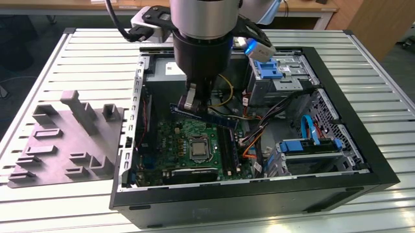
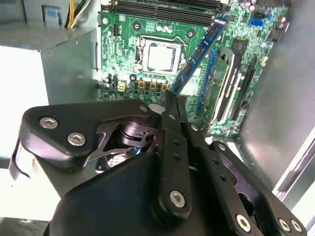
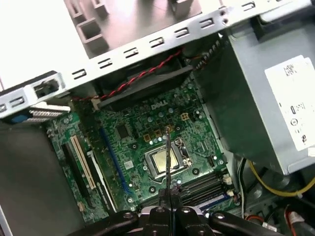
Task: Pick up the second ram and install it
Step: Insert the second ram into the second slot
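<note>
item 1, pincer (image 1: 190, 102): fingers closed on the second ram (image 1: 217, 119), gripping it near its middle; in both wrist views the black linkages converge on the stick's edge.
item 2, second ram: thin blue stick, held in the air inside the open computer case (image 1: 129, 160), above the green circuit board (image 1: 184, 133) and not seated in any slot. it hangs tilted, its end toward the exterior view's right lower. in the second wrist view it (image 2: 202, 49) runs slantwise past the processor socket (image 2: 160, 56); in the first wrist view it (image 3: 168, 152) appears edge-on over that socket.
item 3, long black slot strips (image 3: 197, 184): beside the socket, near the board's edge.
item 4, grey power box (image 3: 266, 98): next to the board; carries a pale label (image 3: 295, 108) with small dark print.
item 5, grey moulded tray (image 1: 65, 141): on the slatted table (image 1: 363, 53), just beside the case, at the exterior view's left.
item 6, blue drive bracket (image 1: 311, 145): inside the case, at the exterior view's right.
</note>
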Tool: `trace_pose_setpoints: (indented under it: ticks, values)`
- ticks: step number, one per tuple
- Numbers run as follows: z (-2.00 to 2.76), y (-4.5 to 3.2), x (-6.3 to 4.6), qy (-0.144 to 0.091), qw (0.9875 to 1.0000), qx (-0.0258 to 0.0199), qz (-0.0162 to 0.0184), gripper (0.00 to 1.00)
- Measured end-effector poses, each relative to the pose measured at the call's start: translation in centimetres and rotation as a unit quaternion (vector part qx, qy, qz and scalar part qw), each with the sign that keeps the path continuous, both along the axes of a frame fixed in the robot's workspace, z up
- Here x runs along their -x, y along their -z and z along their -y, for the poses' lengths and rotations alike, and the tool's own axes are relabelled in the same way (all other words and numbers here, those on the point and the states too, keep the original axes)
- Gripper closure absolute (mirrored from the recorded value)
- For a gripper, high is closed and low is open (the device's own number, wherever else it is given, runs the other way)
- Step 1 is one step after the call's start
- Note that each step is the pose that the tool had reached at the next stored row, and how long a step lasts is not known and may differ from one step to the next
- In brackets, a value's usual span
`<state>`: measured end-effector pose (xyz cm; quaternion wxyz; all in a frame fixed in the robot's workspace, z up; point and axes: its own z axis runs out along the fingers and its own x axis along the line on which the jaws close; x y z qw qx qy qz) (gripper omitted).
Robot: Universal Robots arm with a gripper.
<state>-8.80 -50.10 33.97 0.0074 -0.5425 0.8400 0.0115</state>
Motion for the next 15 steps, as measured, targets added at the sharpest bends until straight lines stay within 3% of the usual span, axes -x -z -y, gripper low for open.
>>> trace_pose_setpoints:
  ticks: [4, 8, 12, 15]
  values:
    - [0.0, 0.06, 0.0, 0.036, 0.9994, 0.0, 0.0, 0.88]
    - [0.0, 0.12, 0.0, 0.073, 0.9974, 0.0, 0.0, 0.88]
    - [0.0, 0.18, 0.0, 0.109, 0.9941, 0.0, 0.0, 0.88]
    - [0.0, 0.23, 0.0, 0.136, 0.9907, 0.0, 0.0, 0.88]
